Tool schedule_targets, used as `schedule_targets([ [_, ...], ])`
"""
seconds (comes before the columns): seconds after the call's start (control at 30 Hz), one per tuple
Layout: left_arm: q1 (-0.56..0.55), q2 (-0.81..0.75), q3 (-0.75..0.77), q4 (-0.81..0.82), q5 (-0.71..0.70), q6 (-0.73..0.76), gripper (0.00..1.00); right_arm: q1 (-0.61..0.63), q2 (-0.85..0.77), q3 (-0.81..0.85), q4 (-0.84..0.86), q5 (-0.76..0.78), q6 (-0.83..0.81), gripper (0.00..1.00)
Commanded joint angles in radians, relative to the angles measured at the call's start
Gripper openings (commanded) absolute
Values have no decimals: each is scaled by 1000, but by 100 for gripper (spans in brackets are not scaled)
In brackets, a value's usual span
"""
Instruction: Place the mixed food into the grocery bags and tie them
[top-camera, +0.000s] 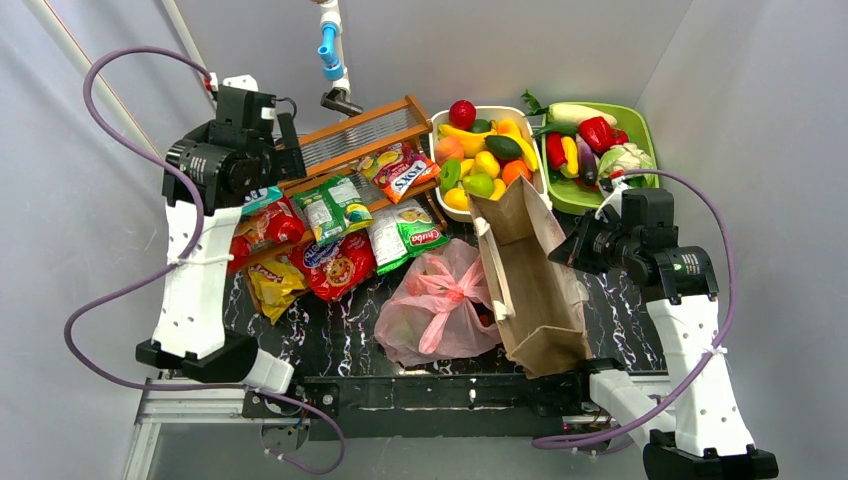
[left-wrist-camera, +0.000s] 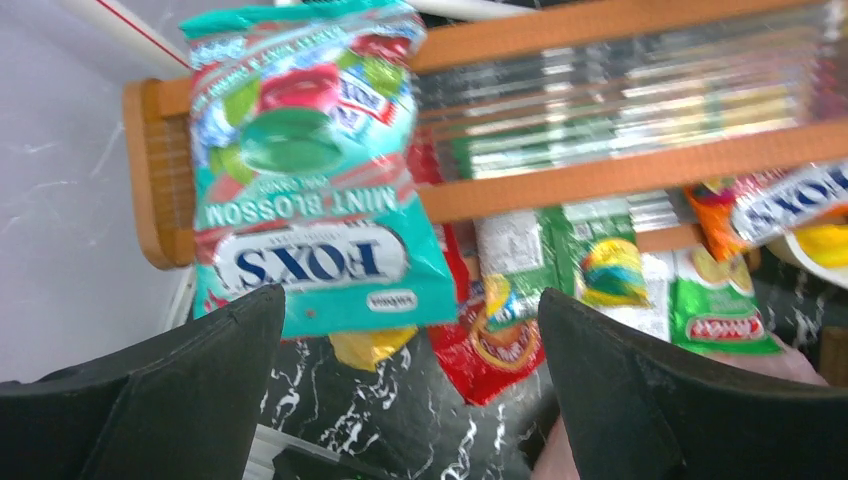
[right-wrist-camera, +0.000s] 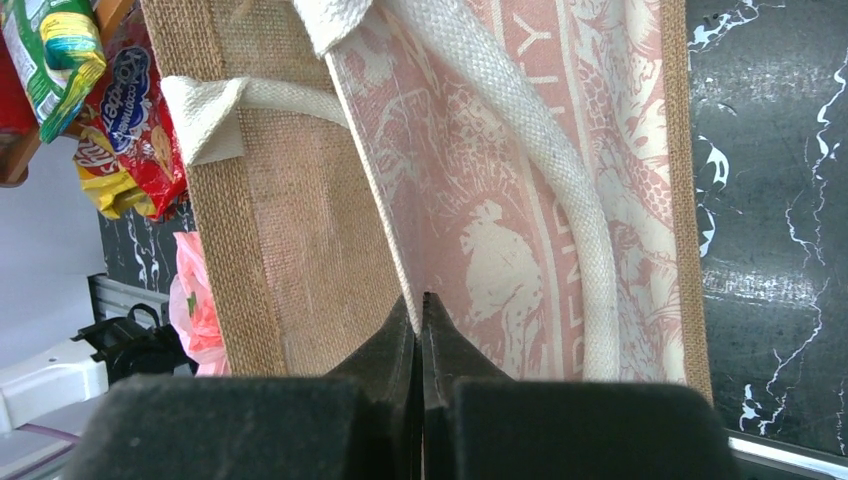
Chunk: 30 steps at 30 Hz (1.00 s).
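Packing in hand, tying half done. From above: pink bag (top-camera: 440, 305) slumped mid-table, thin and filmy, handles knotted, something dark showing through the skin; brown bag (top-camera: 535, 300) just beside it, stiff and boxy, mouth gaping toward the white basket (top-camera: 487, 108) heaped with glossy toy fruit (top-camera: 485, 160), green tray (top-camera: 645, 125) of vegetables (top-camera: 590, 135) alongside. At the brown bag's far wall, right gripper (top-camera: 566, 252); up over the wooden rack (top-camera: 360, 135), left gripper (top-camera: 262, 182), crinkly snack packets (top-camera: 335, 240) fanned out below. On to the left wrist: fingers (left-wrist-camera: 200, 390) spread wide, nothing between them, a teal foil mint packet (left-wrist-camera: 300, 170) propped on the rack's end straight ahead, shiny and puffed, more packets beyond on the black marbled table (left-wrist-camera: 400, 430). Looks like the reach for a packet; calls for easing forward, closing on a flat edge of that slippery foil, then carrying it across to the open brown bag. Over to the right wrist: jaws pressed together, apparently pinching the bag's rim, with coarse jute weave inside, pale pink print outside, thick white woven handle (right-wrist-camera: 570, 200) looping down. Probably holding the mouth open; needs a steady hold through the drop.
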Motion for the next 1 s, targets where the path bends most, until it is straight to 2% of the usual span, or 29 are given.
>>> schedule_targets([
  [0.0,94,51,-27,79,-75,65,98,-4,-17,-3,33,-66,8,1],
  [0.13,138,110,-60,136,-147,144,98,-4,-11,-9,36,-74,9,1],
  [0.3,167,137,-93,167,-143,179,98,-4,-3,-7,40,-83,9,1],
  [0.57,189,125,-184,206,-146,198,86,-3,2,-7,39,-83,9,1],
  [0.67,189,105,-243,225,-140,196,77,-2,2,-8,41,-83,9,1],
  [0.8,190,74,-297,248,-119,188,50,-1,5,-9,42,-83,9,1],
  [0.97,190,43,-329,253,-98,182,25,0,9,-13,44,-85,9,1],
])
